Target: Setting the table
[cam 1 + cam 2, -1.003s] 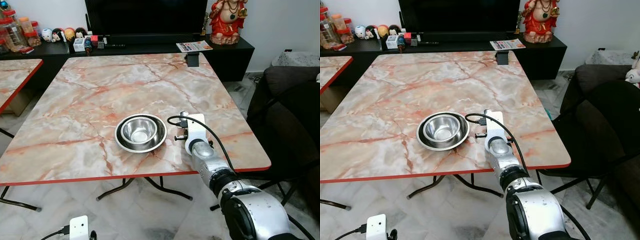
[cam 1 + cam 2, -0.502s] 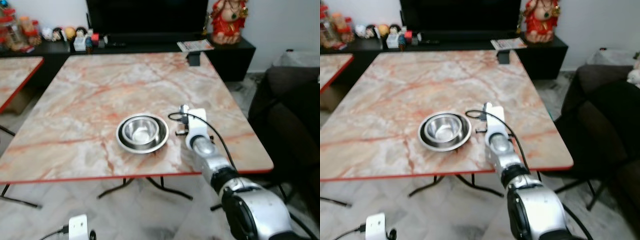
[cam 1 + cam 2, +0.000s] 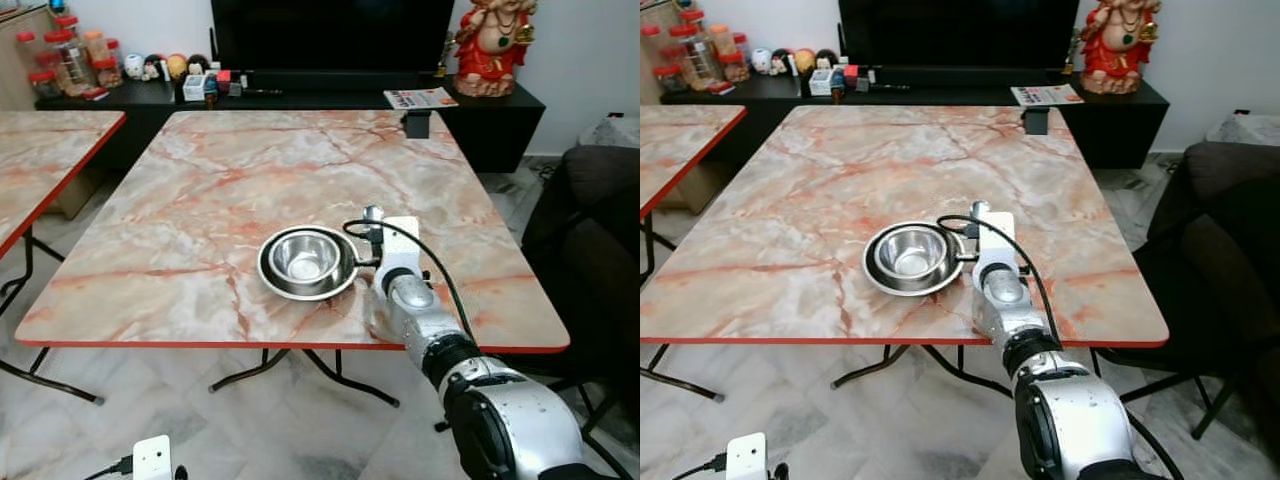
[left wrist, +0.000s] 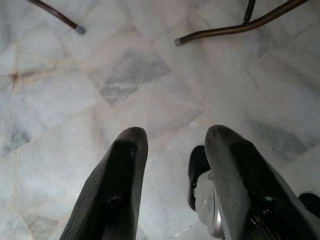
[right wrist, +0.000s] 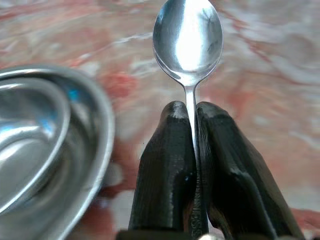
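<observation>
Two nested steel dishes, a bowl inside a plate, are already sitting at center frame on the table. The right hand is clamping a spoon just right of them, not yet laid down. The left hand is hanging apart above the floor.

At the frame's top, a black TV stands on a dark cabinet; a red statue at upper right, jars upper left, dark sofa right.
</observation>
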Controlling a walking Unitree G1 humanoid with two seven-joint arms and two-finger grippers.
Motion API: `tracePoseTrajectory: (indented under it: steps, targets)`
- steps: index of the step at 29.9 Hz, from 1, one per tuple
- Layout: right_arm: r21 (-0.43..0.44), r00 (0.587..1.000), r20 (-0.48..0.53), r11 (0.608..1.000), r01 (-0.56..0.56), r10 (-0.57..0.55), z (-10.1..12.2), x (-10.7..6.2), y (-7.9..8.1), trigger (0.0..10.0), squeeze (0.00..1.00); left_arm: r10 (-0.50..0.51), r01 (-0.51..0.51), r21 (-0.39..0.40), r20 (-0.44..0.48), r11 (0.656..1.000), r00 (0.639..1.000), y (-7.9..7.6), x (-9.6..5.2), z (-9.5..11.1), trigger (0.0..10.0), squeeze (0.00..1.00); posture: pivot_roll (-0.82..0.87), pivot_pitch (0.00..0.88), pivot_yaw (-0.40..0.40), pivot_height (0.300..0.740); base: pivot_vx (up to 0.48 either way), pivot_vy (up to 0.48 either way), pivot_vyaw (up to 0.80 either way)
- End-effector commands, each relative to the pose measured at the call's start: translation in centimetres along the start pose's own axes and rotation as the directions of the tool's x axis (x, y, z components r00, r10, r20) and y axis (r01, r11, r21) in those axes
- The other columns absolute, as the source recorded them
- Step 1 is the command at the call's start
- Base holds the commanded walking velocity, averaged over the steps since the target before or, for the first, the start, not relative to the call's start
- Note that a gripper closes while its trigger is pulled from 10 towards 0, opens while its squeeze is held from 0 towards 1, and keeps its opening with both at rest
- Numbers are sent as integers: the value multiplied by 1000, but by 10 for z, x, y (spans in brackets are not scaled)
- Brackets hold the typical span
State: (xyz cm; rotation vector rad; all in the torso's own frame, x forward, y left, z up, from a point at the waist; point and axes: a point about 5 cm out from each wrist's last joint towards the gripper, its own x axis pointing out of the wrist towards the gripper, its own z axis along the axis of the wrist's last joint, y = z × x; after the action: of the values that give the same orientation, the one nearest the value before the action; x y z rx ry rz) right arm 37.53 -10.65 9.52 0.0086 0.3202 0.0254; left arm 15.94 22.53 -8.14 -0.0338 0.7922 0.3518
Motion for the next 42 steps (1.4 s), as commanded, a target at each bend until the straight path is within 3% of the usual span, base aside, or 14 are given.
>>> tracePoseTrajectory:
  steps: [1, 16, 19, 26, 33, 42]
  targets:
    - [7, 999, 27, 1000, 17, -17, 6, 1, -5, 10000, 0, 2, -2, -2, -1, 1000, 1000, 0, 1, 1, 10000, 0, 4, 0, 1, 732, 262, 0, -800]
    - [3, 998, 62, 1000, -4, 4, 8, 0, -3, 10000, 0, 0, 0, -2, 2, 1000, 1000, -1, 1, 2, 10000, 0, 2, 0, -1, 732, 267, 0, -107]
    - [-55, 997, 72, 998, -15, 19, 8, 0, -1, 10000, 0, 0, 0, -3, 2, 1000, 1000, -1, 1, 2, 10000, 0, 1, 0, -1, 732, 270, 0, 446]
    - [-18, 997, 71, 1000, -18, 20, 5, -1, -2, 10000, 0, 1, -1, -7, 6, 1000, 1000, -1, 0, 1, 10000, 0, 3, 0, -3, 732, 264, 0, 187]
    - [2, 998, 60, 1000, 12, -12, -4, -4, -3, 10000, 0, 0, 0, -14, 11, 1000, 1000, 1, 0, 1, 10000, 0, 3, 0, 1, 732, 0, 0, 0]
    - [1, 998, -27, 999, 52, -52, -35, -14, 1, 10000, 0, 0, 0, -10, 9, 1000, 1000, 3, -1, -1, 10000, 0, -3, 0, 8, 732, 0, 0, 0]
